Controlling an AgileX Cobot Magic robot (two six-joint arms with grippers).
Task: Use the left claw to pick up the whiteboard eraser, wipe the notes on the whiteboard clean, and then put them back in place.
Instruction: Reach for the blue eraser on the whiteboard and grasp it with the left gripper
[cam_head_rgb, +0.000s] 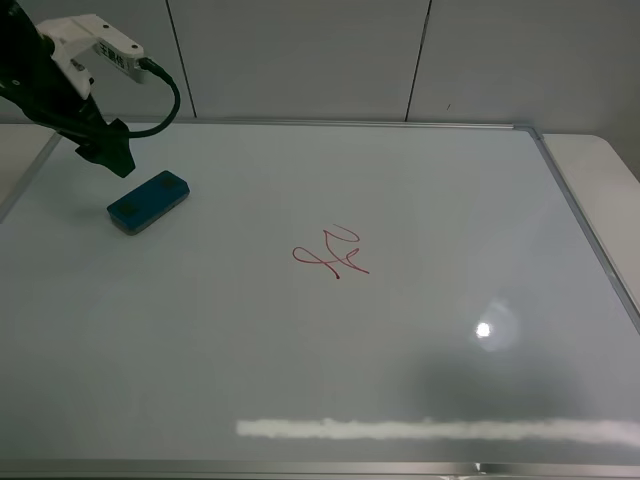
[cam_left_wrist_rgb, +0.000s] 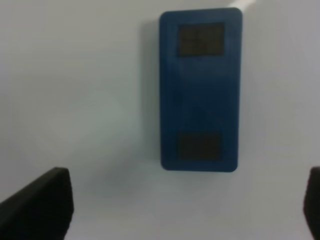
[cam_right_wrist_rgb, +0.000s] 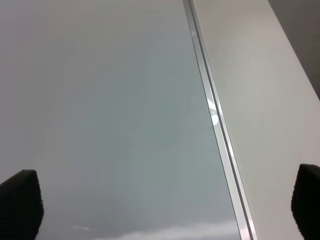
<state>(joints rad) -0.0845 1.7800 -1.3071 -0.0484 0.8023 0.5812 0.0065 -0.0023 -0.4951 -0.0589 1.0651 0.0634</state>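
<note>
At the far left, the left claw (cam_head_rgb: 108, 155) hangs just above the whiteboard (cam_head_rgb: 300, 380), near its back corner. Its fingers (cam_left_wrist_rgb: 40, 202) are wide apart and hold nothing. Just beside it, toward the middle, the whiteboard eraser (cam_head_rgb: 149, 201) lies flat on the board, and the claw is not touching it. So this looks like the first step: getting the eraser. In the left wrist view the eraser lies ahead of the fingers, not between them. I think the claw must go forward and down until a finger is on each long side, then close. In the middle are the notes (cam_head_rgb: 333, 254) (a small red scribble), not wiped yet. Nothing lies between the eraser and the notes. Further right there is a bright spot of light (cam_head_rgb: 484, 329), then the silver frame (cam_head_rgb: 590, 230). The right gripper (cam_right_wrist_rgb: 164, 205) shows only in its own view. It is over that frame edge, with its fingers apart and holding nothing.
</note>
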